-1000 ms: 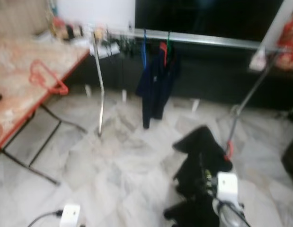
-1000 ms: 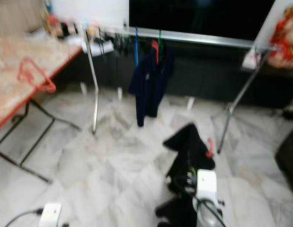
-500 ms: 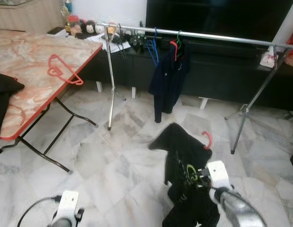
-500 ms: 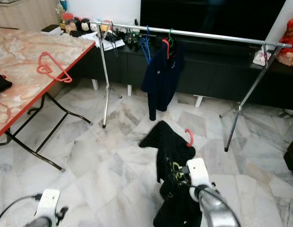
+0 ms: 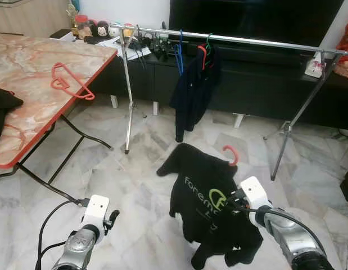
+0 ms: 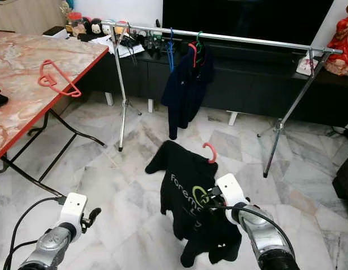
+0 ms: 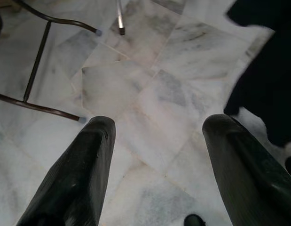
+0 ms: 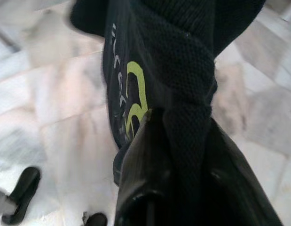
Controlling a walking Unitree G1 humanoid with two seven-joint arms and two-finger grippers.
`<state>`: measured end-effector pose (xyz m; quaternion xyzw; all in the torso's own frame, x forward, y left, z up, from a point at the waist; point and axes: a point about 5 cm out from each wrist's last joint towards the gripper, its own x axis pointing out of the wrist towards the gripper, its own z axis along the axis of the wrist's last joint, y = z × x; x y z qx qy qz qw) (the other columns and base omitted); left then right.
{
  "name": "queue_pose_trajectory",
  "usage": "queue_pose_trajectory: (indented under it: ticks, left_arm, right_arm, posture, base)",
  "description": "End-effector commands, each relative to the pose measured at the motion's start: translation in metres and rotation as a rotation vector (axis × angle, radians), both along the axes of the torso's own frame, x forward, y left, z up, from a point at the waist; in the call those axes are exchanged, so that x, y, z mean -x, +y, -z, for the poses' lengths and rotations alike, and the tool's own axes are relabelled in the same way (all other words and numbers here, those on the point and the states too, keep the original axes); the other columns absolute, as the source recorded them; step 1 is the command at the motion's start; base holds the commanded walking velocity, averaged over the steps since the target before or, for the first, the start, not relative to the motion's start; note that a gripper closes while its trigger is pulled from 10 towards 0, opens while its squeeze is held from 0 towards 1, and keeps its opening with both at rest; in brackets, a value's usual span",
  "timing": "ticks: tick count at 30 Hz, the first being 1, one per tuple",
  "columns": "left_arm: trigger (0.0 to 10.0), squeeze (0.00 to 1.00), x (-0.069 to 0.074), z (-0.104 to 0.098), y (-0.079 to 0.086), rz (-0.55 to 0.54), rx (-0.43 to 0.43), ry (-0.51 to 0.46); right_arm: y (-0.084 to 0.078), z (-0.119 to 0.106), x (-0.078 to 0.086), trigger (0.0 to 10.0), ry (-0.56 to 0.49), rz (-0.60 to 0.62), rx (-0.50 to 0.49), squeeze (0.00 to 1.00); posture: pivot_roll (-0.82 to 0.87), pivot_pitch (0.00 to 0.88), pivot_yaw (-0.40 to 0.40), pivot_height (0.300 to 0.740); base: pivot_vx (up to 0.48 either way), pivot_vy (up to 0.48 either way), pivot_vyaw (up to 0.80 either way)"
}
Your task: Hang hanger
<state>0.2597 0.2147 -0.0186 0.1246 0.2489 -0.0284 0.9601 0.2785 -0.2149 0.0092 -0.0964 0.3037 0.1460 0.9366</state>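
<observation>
Right hand raised mid-frame, fingers clamped on black fabric. Left hand low at robot's left, fingers spread apart, holding nothing, pointed floorward.

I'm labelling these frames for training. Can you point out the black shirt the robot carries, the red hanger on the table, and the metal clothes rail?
black shirt [image 5: 204, 194], left eye view, printed chest
red hanger [image 5: 66, 82], left eye view, its body
clothes rail [image 6: 258, 41], right eye view, horizontal bar
</observation>
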Motion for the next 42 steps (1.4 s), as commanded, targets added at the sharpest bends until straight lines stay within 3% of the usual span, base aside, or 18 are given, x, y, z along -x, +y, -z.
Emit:
queue_pose_trajectory:
  ticks: [1, 16, 22, 42]
  left_arm:
    - [10.0, 0.00, 0.001, 0.001, -0.003, -0.014, 0.002, -0.006]
    - [10.0, 0.00, -0.004, -0.003, -0.009, -0.016, 0.021, -0.033]
    - [10.0, 0.00, -0.002, -0.001, -0.013, 0.032, -0.010, -0.027]
    - [10.0, 0.00, -0.003, -0.002, -0.006, 0.006, -0.006, -0.026]
  right_arm:
    - [-0.001, -0.006, -0.005, 10.0, -0.058, 0.064, -0.039, 0.00]
    - [0.009, 0.000, -0.003, 10.0, -0.052, 0.076, -0.067, 0.00]
    - [0.012, 0.001, -0.003, 10.0, -0.053, 0.064, -0.066, 0.00]
    - [0.016, 0.000, -0.005, 10.0, -0.051, 0.038, -0.071, 0.00]
  posture:
    - [-0.04, 0.000, -0.080, 0.740]
    - [-0.04, 0.000, -0.072, 0.740]
    - [-0.04, 0.000, -0.071, 0.740]
    - [-0.03, 0.000, -0.073, 0.740]
  base:
    - [0.000, 0.000, 0.00]
    - [0.000, 0.000, -0.68]
    - [0.000, -0.047, -0.78]
    - [0.000, -0.149, -0.77]
